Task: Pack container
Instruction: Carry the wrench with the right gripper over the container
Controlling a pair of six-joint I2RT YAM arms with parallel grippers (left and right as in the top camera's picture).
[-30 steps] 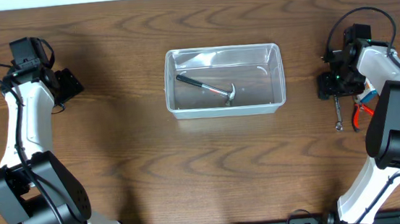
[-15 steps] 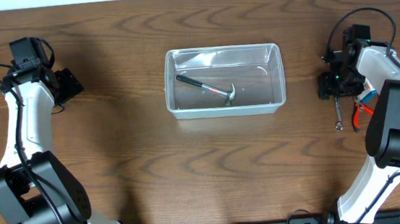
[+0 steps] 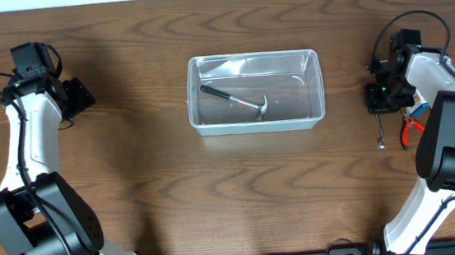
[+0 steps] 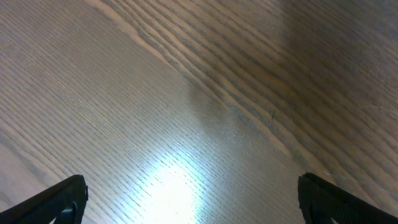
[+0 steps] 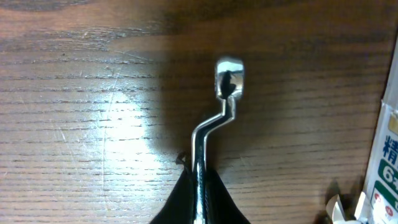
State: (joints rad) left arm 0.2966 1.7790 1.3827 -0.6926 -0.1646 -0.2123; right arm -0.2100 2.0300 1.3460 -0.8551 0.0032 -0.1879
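The container (image 3: pixel 252 57) sits mid-way across the worktop (image 3: pixel 151 192), a hammer (image 3: pixel 238 101) already inside. Well to its right, the right tool (image 5: pixel 200 193) is clamped on the shank of a wrench (image 5: pixel 199 149), apparently to carry it over. The left tool (image 4: pixel 196 199) hangs spread wide, empty, far clear.

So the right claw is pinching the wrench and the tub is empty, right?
Not quite. The right claw is pinching the wrench, but the tub is not empty: a hammer lies inside it. The overhead view shows it.
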